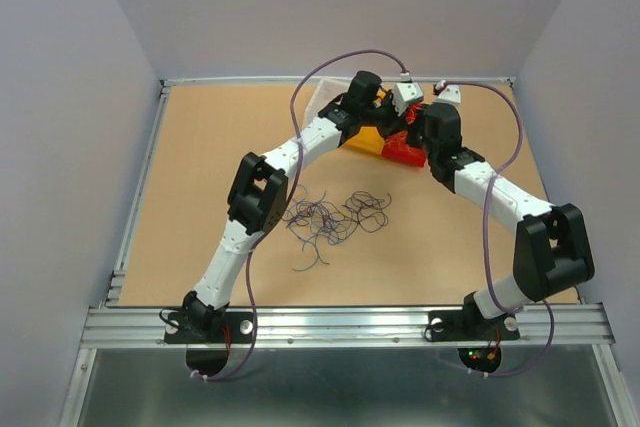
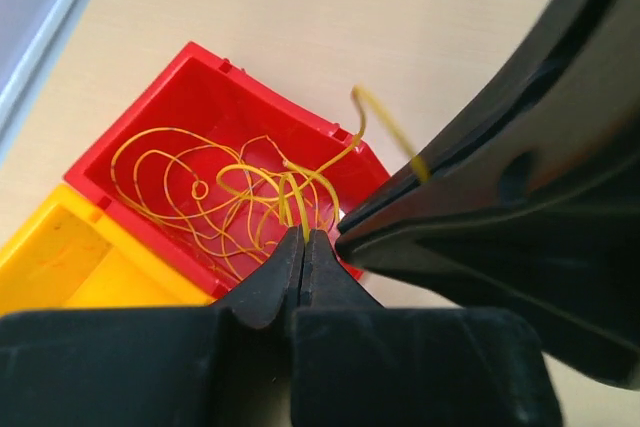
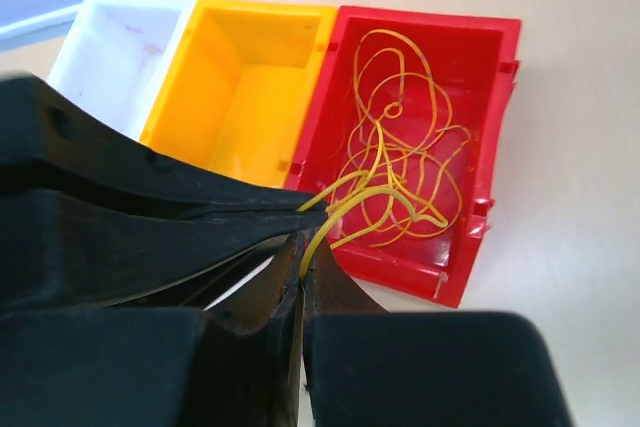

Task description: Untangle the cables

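A: Well, nearest the arm bases, the loose tangle of thin blue and dark curly cables [image 1: 330,215] lies unheld on the pale wooden worktop [image 1: 190,147]. I'd judge the sorting is only partway done.

B: And the grippers?

A: Both are farther back, over the red plastic bin [image 3: 420,19]. The left gripper [image 2: 303,245] is clenched on a thin yellow-orange wire strand [image 3: 352,199]. The right gripper [image 3: 303,272] is pinched on yellow wire too, its tip just beside the left one.

B: So the step is putting yellow wire in with its own colour?

A: That's my reading, since coiled yellow wires [image 2: 200,182] lie inside that bin. The next move calls for both pinches to let go while the strand hangs within the walls, not draped over the rim.

B: Anything unclear?

A: I cannot tell whether they hold one strand or two. From above, the wrists cover the grippers and much of the bins. Beyond the red bin, the yellow plastic bin [image 3: 250,97] and the white bin [image 3: 110,37] are cut off by the black fingers.
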